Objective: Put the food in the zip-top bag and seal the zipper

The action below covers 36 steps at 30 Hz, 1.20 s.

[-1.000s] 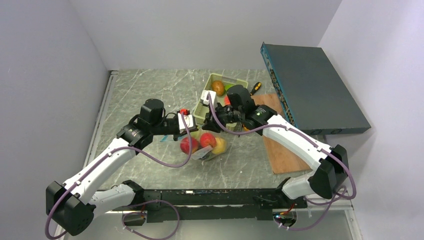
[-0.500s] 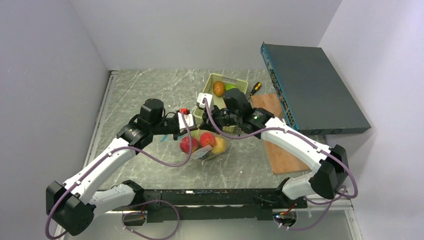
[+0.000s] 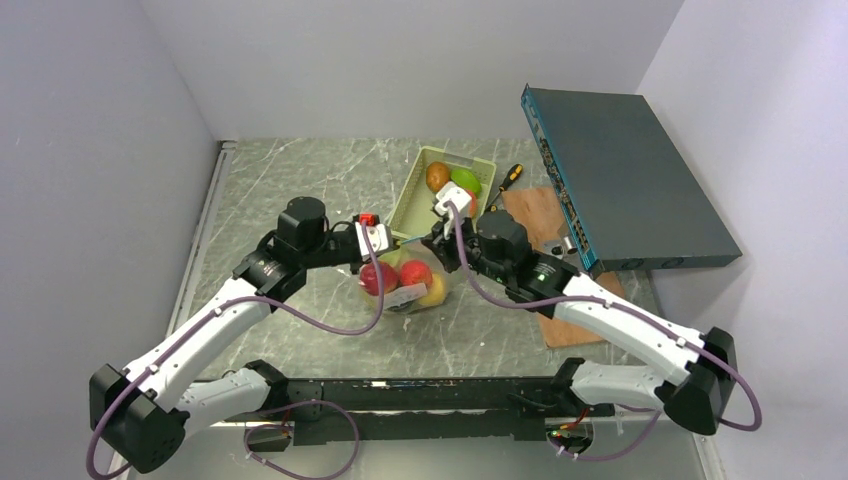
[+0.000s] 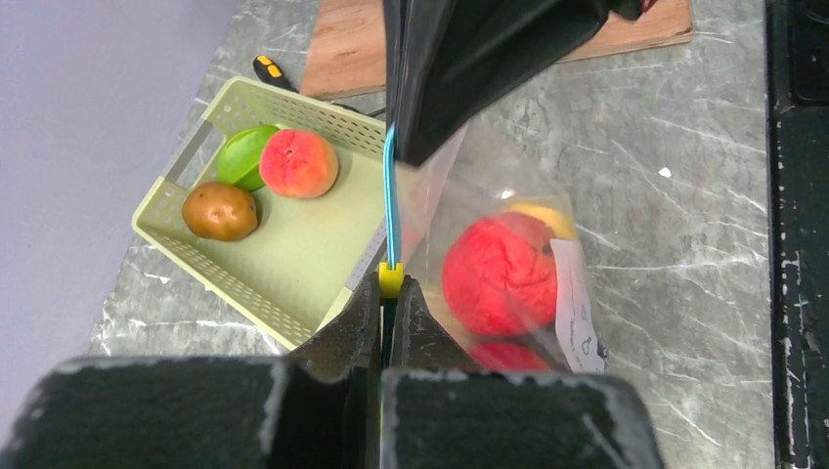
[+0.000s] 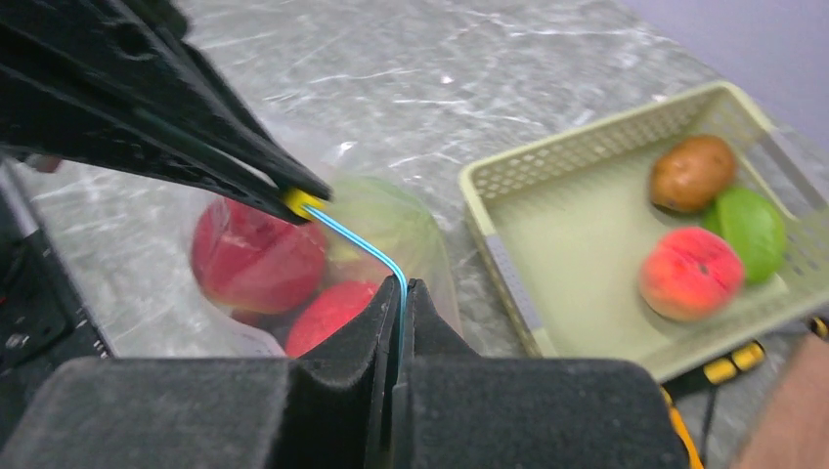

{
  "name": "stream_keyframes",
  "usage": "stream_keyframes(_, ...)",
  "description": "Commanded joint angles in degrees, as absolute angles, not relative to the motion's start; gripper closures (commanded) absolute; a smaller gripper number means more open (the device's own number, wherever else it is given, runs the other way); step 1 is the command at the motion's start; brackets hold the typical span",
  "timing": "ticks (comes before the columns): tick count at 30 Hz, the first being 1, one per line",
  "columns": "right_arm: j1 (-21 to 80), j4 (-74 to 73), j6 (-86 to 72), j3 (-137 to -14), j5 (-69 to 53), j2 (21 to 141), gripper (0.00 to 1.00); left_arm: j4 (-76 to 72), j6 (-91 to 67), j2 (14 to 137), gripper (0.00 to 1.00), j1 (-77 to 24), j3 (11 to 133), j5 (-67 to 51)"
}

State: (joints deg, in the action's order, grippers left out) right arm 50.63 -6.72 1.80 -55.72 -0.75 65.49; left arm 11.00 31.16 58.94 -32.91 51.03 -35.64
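Nearest the arm bases, at the centre of the grey veined table (image 3: 300,180), the zip-top bag (image 3: 408,292) slumps as a thin, crinkled, glossy film. Its belly seems to rest on the stone. Food sits inside it: two round red fruits (image 4: 499,274) and a yellow piece (image 4: 538,213), all smooth and shiny.

Just beyond, at 12 o'clock of that bulge, the zipper (image 4: 390,195) is drawn up as a narrow light blue strip. The left gripper (image 4: 389,290) comes in from 9 o'clock and is pinched tight on the strip's yellow end tab (image 4: 391,277). The right gripper (image 5: 401,290) comes in from 3 o'clock and is clamped on the blue strip close beside it.

The step in hand looks like sealing. To do it well, the left pinch should likely anchor the tab. The right pinch would then run along the strip toward 3 o'clock, keeping it taut and straight so both rails meet. Slack film could fold into the track. Too hard a squeeze could drag the whole bag rather than slide.

Farther out, at 12 o'clock, the pale green perforated basket (image 3: 412,195) holds a peach (image 4: 298,163), a green fruit (image 4: 242,156) and a brown potato-like piece (image 4: 221,210). Sealing now would leave them out. At 1 o'clock lie a screwdriver (image 3: 510,177), a wooden board (image 3: 535,210) and a flat dark box (image 3: 630,170).
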Motion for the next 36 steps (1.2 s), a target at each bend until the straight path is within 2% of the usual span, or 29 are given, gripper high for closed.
stream_keyframes(1, 48.51, -5.44, -1.69, -53.61, 22.13, 59.33, 1.0, 12.06, 30.41, 56.43, 1.0, -32.22, 51.13, -32.48)
stream_keyframes(10, 48.43, -9.42, -4.32, -51.37, 31.46, 53.42, 1.0, 12.3, 31.2, 55.69, 1.0, -32.2, 50.43, -30.16)
stream_keyframes(34, 48.5, -18.66, -9.12, -48.09, 36.71, 42.29, 1.0, 14.67, 36.29, 54.93, 1.0, -32.22, 48.52, -27.35)
stream_keyframes(36, 48.51, -18.32, -8.47, -48.07, 35.42, 42.39, 1.0, 14.91, 35.81, 55.06, 0.96, -32.23, 48.78, -28.28)
